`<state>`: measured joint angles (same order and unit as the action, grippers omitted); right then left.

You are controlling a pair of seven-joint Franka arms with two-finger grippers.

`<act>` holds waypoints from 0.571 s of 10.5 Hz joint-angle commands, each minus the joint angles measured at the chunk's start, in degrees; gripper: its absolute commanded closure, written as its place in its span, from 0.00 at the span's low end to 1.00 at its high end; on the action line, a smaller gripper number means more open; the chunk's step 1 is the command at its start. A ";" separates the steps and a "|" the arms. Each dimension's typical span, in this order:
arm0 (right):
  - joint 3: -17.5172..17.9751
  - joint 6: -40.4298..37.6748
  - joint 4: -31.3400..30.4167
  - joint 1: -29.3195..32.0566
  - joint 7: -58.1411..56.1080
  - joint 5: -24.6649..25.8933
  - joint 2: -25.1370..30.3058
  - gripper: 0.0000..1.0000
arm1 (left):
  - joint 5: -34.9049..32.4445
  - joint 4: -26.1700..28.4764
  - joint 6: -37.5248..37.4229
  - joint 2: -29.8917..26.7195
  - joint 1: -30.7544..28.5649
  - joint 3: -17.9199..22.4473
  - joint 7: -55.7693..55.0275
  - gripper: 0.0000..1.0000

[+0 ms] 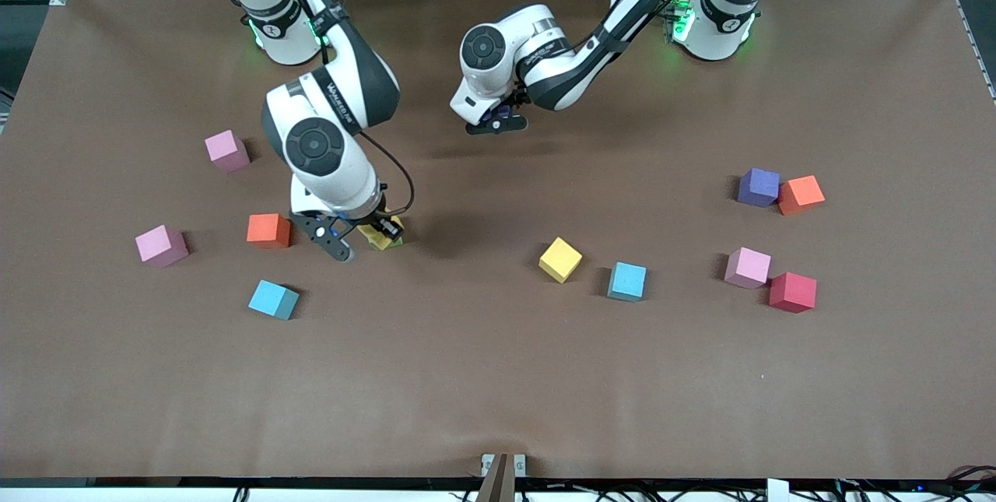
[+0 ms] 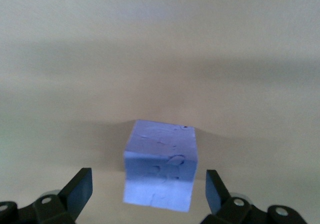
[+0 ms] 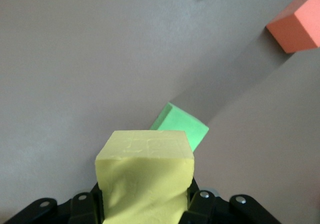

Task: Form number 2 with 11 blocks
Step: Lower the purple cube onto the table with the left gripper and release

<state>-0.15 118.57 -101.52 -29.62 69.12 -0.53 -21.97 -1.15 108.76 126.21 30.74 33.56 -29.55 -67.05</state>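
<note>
My right gripper (image 1: 366, 242) is shut on a yellow block (image 3: 145, 176) and holds it high over a green block (image 3: 180, 125) lying on the table beside an orange block (image 1: 268, 229). My left gripper (image 1: 498, 124) is over the table's middle toward the robots' bases. It is open, its fingers (image 2: 80, 189) standing apart on either side of a purple block (image 2: 160, 169) without touching it. Other blocks lie scattered singly. No number 2 shows in any view.
Toward the right arm's end lie two pink blocks (image 1: 227, 150) (image 1: 161, 244) and a light blue one (image 1: 273, 299). Mid-table are a yellow (image 1: 560, 259) and a light blue block (image 1: 627, 281). Toward the left arm's end sit purple (image 1: 759, 187), orange (image 1: 801, 194), pink (image 1: 748, 267) and red (image 1: 793, 292) blocks.
</note>
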 commanded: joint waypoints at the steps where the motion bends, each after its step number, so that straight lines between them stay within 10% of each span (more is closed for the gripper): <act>1: -0.29 0.70 -5.87 -2.53 1.37 -1.66 5.00 1.00 | -0.52 0.85 -2.27 -4.28 -1.99 -0.07 0.34 0.00; 6: 3.05 0.08 -8.17 -5.35 -6.78 -1.66 6.15 1.00 | 0.18 -2.32 -5.36 -6.14 -15.16 -0.16 2.10 0.00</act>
<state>1.97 118.54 -107.91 -33.58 64.81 -1.47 -17.45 -1.14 107.50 122.51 24.84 22.52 -29.32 -66.23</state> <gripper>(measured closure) 0.414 0.000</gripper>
